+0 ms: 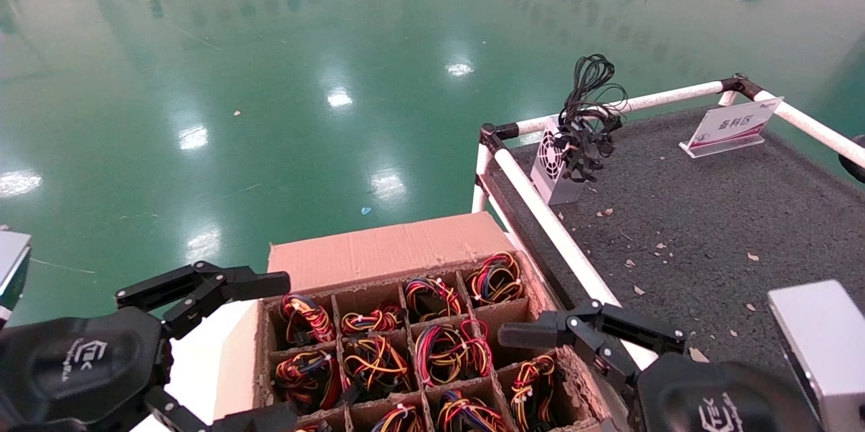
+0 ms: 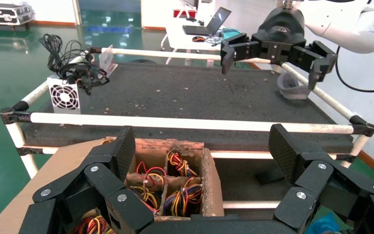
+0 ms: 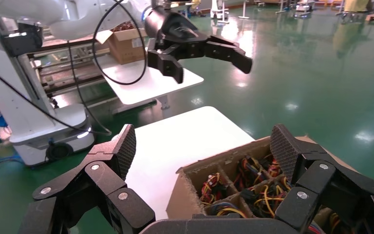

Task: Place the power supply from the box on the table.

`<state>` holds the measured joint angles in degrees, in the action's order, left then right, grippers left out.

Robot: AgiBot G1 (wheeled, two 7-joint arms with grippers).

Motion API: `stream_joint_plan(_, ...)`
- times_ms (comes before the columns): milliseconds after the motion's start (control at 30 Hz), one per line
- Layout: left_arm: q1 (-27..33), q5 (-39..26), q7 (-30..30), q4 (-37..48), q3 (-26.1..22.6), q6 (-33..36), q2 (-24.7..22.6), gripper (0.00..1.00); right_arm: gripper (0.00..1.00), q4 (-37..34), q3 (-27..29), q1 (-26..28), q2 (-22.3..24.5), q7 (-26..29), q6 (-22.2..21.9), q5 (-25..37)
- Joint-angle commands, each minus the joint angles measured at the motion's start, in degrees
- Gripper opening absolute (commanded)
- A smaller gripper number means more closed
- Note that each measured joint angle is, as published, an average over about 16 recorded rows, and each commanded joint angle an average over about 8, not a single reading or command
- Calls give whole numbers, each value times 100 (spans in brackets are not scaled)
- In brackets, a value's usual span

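Note:
The power supply (image 1: 554,172) (image 2: 64,96), a small silver block with a round fan grille and black cables (image 1: 588,114), stands upright on the table (image 1: 709,216) at its far-left corner. The box (image 1: 385,249) (image 2: 213,185) (image 3: 190,195) sits beside the table, its grid cells holding red-yellow-orange wire bundles. My left gripper (image 1: 287,347) (image 2: 202,146) hovers open over the box's left side, holding nothing. My right gripper (image 3: 204,146) (image 2: 270,68) hangs open and empty over the box's right edge, next to the table rail.
A white pipe rail (image 1: 554,229) runs between box and table. A sign card (image 1: 733,124) stands at the table's far side, and cardboard scraps litter its top. A silver-grey block (image 1: 824,344) at the near right is part of my right arm. A white surface (image 1: 203,351) lies left of the box.

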<state>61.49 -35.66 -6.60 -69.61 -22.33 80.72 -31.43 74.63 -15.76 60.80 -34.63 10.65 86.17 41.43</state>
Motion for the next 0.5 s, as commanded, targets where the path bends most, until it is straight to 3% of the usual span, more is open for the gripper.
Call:
stream_joint_plan(33,0,0,0,0,0,0,0,100,100,82,21,-60,32,-9,38,-34)
stream_joint_plan(500,0,0,0,0,0,0,0,100,100,-65,-13,43,-22,4,-29,22)
